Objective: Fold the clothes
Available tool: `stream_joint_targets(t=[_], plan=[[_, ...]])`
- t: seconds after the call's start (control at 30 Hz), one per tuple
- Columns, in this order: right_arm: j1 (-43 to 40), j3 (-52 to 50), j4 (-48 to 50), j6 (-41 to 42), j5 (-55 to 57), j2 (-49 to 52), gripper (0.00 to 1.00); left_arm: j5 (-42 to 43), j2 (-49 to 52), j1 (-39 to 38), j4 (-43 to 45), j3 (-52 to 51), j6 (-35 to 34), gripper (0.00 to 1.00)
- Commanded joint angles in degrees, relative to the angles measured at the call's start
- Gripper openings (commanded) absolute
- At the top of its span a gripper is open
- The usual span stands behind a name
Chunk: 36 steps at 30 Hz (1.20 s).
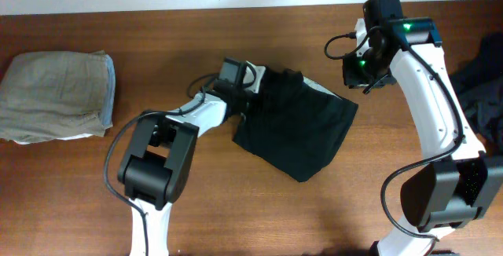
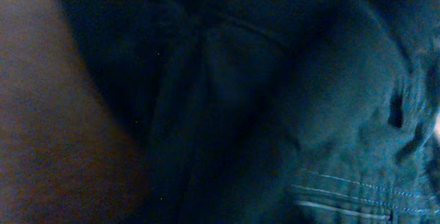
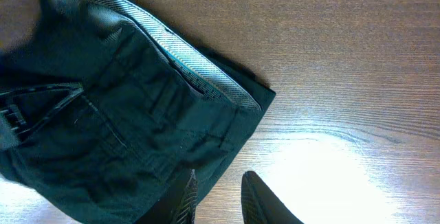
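Black garment (image 1: 302,134) sits mid-surface (image 1: 314,217) as a compact, roughly four-sided bundle, so it looks folded, though the edges are uneven and a pale lining (image 3: 199,69) shows along the waistband edge. Left gripper (image 1: 240,89) is down at the garment's upper-left edge. Its wrist view is dark fabric and seam stitching at very close range, plus bare wood at the left, with no fingers visible, so I can't tell if it's clamped on cloth or just pressing. Right gripper (image 3: 218,186) hangs above bare wood just off the garment's right side; its fingers (image 3: 256,200) are spread with nothing between them, and the waistband corner lies right in front of them. My read is that the garment is already folded, with the left side grasping it to move it while the right waits. The next move probably calls for the left gripper to carry the bundle across to the khaki garment at far left while the right stays put. The risk is grabbing only the top layer, since limp cloth will drag and un-fold. A folded khaki garment (image 1: 55,95) is parked far left, well apart. A dark heap (image 1: 483,71) at the right edge looks like the queue.
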Motion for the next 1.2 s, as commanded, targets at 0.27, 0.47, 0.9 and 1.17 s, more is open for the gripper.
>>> stream_joint_targets(t=[0.27,0.47,0.9,1.17], plan=[[-0.3,0.9,-1.1,0.2,1.6,-0.8,0.25,-4.2,-9.0,11.1,-8.9,4.1,-1.1,0.00],[-0.3,0.9,-1.1,0.2,1.6,-0.8,0.25,-13.7,-23.6,28.2,-13.7,4.1,1.2,0.00],[-0.3,0.9,-1.5,0.2,1.6,-0.8,0.25,-12.4,-30.4,51.1,-12.5,4.2,1.6,0.00],[-0.3,0.9,-1.5,0.2,1.6,-0.8,0.25,-10.0,-30.4,51.3,-10.6,4.2,1.8,0.00]])
